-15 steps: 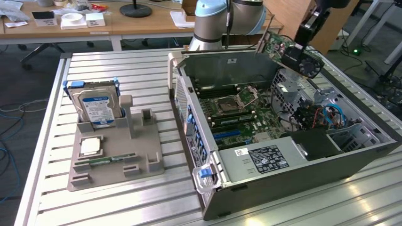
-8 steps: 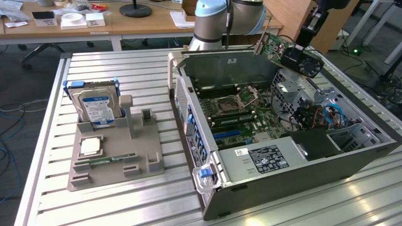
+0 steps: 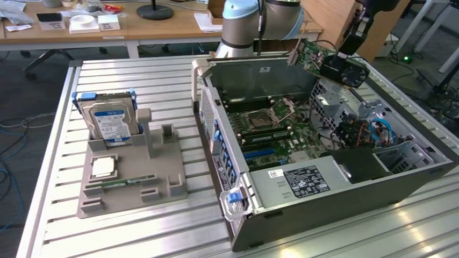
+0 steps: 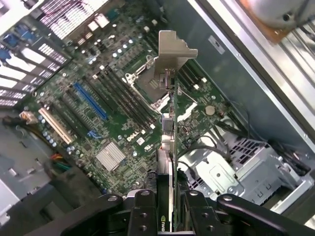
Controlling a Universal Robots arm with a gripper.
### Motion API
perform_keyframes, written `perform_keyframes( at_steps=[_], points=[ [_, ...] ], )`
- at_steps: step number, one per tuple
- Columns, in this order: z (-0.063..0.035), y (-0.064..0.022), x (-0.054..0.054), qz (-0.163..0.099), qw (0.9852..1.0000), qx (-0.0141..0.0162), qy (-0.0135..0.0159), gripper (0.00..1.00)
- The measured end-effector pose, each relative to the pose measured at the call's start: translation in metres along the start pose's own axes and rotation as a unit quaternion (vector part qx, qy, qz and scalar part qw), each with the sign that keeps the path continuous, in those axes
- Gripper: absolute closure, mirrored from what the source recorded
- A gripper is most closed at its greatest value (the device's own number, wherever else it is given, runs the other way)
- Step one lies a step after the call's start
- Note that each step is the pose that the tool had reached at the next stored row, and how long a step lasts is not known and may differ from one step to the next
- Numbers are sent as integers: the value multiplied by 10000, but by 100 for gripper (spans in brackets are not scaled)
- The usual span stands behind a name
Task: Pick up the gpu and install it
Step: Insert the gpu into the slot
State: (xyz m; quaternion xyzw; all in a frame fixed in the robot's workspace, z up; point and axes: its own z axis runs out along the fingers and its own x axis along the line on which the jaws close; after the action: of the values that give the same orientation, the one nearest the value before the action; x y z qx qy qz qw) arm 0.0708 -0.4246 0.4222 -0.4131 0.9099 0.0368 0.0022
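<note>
My gripper [image 4: 170,209] pinches the gpu [image 4: 170,132] above the motherboard [image 4: 113,123], long axis roughly level

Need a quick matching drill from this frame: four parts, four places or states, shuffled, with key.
Parts
1. gpu
2. hard drive
3. blue expansion slot
4. power supply

Places or states
A. stands upright in the grey holder
B. empty, on the motherboard
C. clamped in the gripper, above the open computer case
D. silver box with a black label, inside the case

Pairs: 1-C, 2-A, 3-B, 4-D
</note>
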Motion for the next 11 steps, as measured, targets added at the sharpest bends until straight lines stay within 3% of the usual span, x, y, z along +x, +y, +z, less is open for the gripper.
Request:
perform_keyframes(
  at_steps=[6, 11],
  points=[
    [11, -1, 1, -495, 9988, -17, 33, 74],
    [21, -2, 1, -897, 9959, -31, 59, 74]
  ],
)
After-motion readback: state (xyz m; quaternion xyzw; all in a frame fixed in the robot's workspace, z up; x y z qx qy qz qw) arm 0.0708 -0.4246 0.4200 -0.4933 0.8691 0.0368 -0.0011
